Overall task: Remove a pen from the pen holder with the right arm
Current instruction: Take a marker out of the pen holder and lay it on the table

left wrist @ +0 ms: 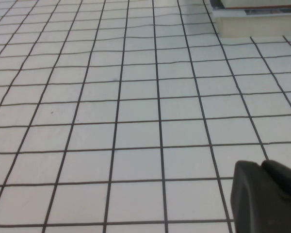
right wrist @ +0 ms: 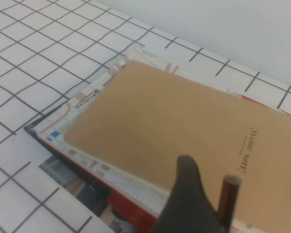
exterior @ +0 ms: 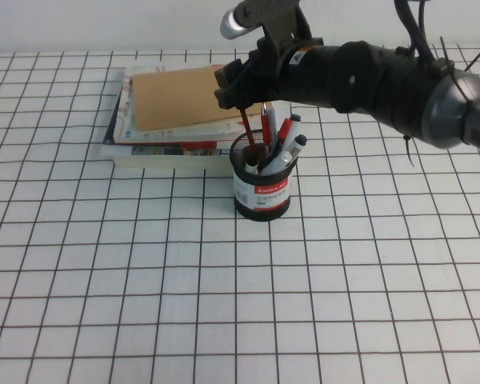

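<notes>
Table (exterior: 104, 280): holder (exterior: 262, 196) of pens (exterior: 283, 134), right pincer (exterior: 242, 84) above; left pincer (left wrist: 266, 194) seemingly low.

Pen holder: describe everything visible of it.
The pen holder is a black mesh cylinder with a white-and-red label, standing upright on the gridded table, just in front of the book stack. It holds several markers and a slim red pen. The right end effector hovers at that pen's top, above the holder. The left end effector shows only in its wrist view, over bare table.
</notes>
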